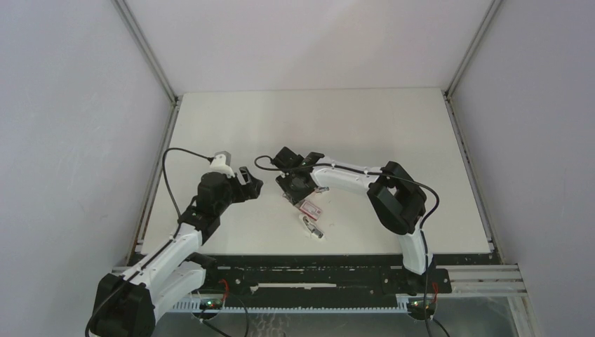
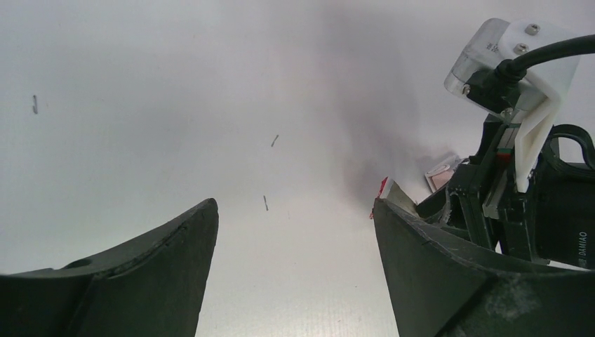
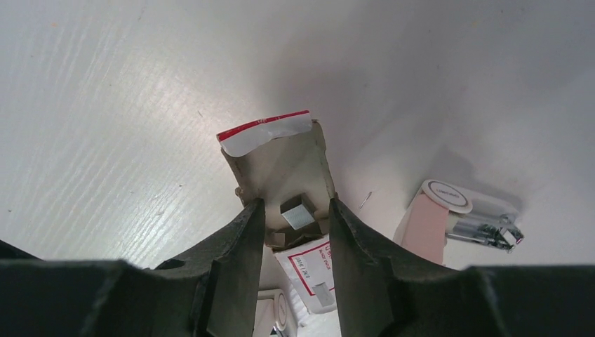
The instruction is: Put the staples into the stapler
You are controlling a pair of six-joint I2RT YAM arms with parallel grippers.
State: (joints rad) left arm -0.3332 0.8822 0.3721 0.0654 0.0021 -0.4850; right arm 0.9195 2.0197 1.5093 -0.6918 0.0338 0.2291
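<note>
The staple box (image 3: 275, 165) lies open on the table, its red-edged flap folded back. A grey block of staples (image 3: 299, 214) sits in its open end. My right gripper (image 3: 293, 203) straddles that end, partly open, with a gap on either side of the staples. The box's white printed body (image 3: 313, 270) runs back under the fingers. To the right lies the pink and chrome stapler (image 3: 449, 219). From above, the box (image 1: 311, 208) and stapler (image 1: 313, 230) lie below my right gripper (image 1: 288, 188). My left gripper (image 1: 251, 184) hovers just left of them, open and holding nothing (image 2: 295, 205).
Loose single staples (image 2: 274, 140) lie scattered on the white table (image 1: 365, 126) ahead of the left gripper. The right arm's wrist camera and cable (image 2: 519, 63) stand close on the left gripper's right side. Grey walls enclose the table.
</note>
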